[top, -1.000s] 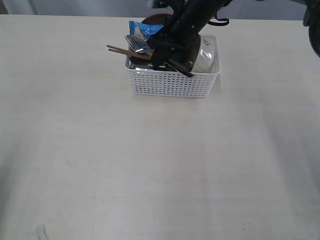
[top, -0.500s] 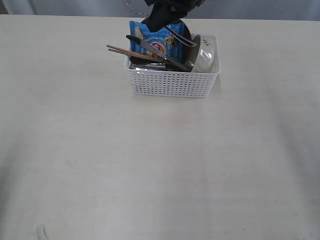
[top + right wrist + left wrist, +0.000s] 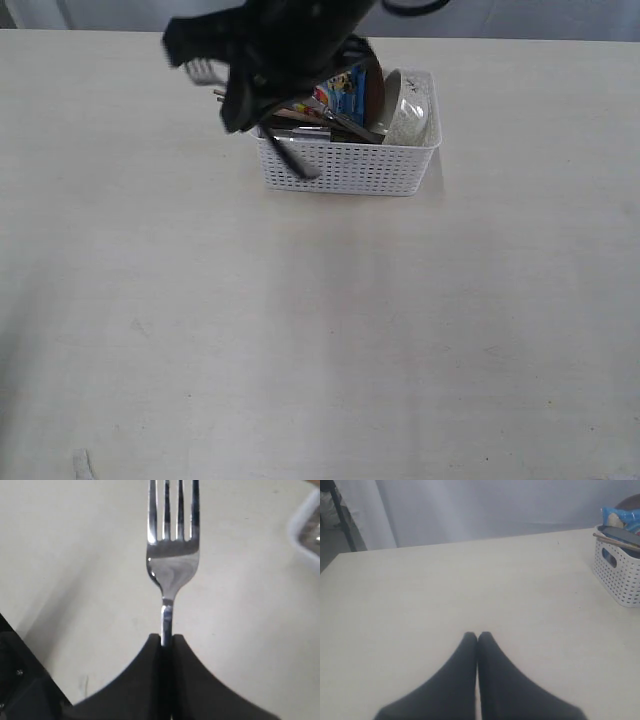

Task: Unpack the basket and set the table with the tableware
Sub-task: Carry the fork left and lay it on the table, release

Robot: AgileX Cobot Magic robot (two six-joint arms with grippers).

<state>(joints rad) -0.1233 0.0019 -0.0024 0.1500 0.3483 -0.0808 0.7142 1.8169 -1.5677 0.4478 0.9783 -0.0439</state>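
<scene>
My right gripper (image 3: 166, 639) is shut on the neck of a steel fork (image 3: 172, 555), whose tines point away from it above the bare table (image 3: 75, 555). In the exterior view that gripper (image 3: 228, 70) is a dark blur over the left end of the white basket (image 3: 350, 165), with the fork tines (image 3: 203, 70) sticking out to the left. The basket holds an off-white bowl (image 3: 410, 110), a knife (image 3: 350, 125), chopsticks (image 3: 615, 540) and a brown plate (image 3: 375, 90). My left gripper (image 3: 477, 636) is shut and empty, well above the table.
A blue snack packet (image 3: 345, 80) stands in the basket behind the cutlery. The cream tabletop (image 3: 320, 330) stretches wide in front of and to both sides of the basket. A pale curtain (image 3: 495, 505) hangs beyond the far edge.
My right arm has lifted out of the basket with the fork and swung left, so the fork now hangs past the basket's left end. The basket has stayed put.
</scene>
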